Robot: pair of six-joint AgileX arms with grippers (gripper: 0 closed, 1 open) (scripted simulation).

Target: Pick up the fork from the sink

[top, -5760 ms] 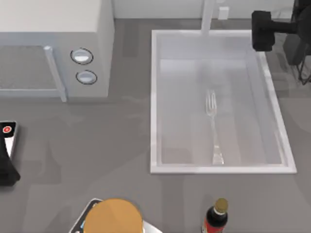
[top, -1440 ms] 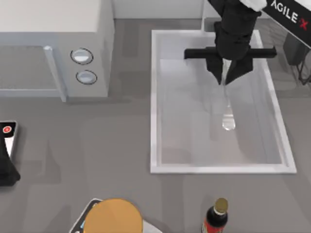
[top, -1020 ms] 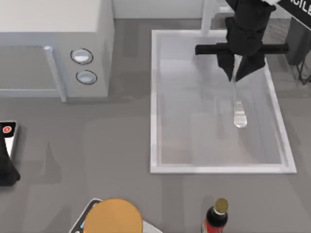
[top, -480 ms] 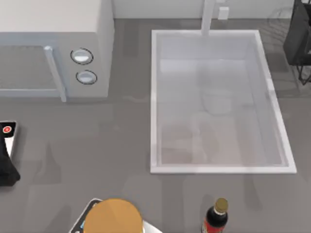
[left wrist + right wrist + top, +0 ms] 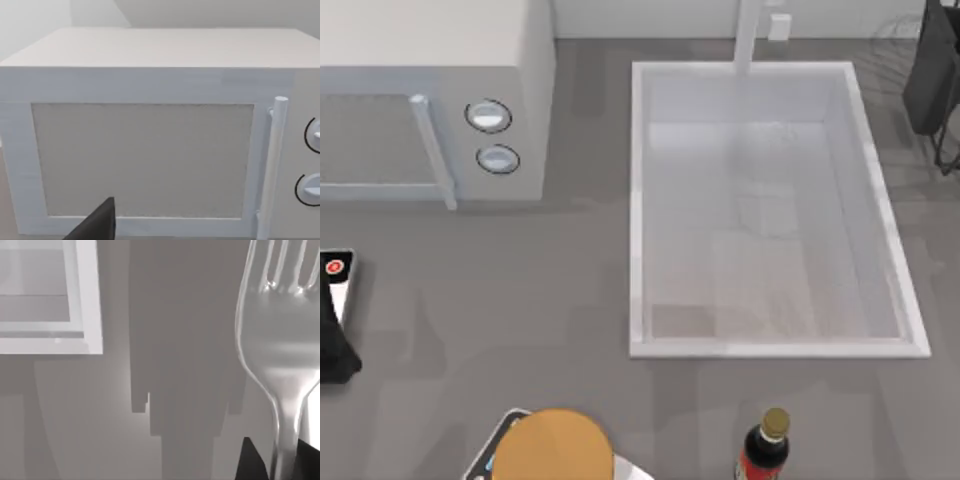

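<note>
The fork (image 5: 272,335) fills the right wrist view from close up, tines pointing away and its neck pinched between the dark fingertips (image 5: 251,460) of my right gripper (image 5: 277,462), which is shut on it. It hangs above grey counter beside a corner of the sink's white rim (image 5: 85,295). From above, the sink (image 5: 635,200) has a bare basin with the pale faucet (image 5: 748,35) at its far end. A dark object sits at the top right edge. My left gripper (image 5: 330,345) rests parked at the left edge.
A white microwave (image 5: 430,100) stands at the back left, and its door (image 5: 145,160) faces the left wrist camera. A dark bottle (image 5: 765,450) and a round orange object (image 5: 557,447) sit at the front edge. Open grey counter lies between microwave and sink.
My right gripper, which held the fork by its neck over the basin, has risen out of the top view with it. The fork no longer lies in the sink.
</note>
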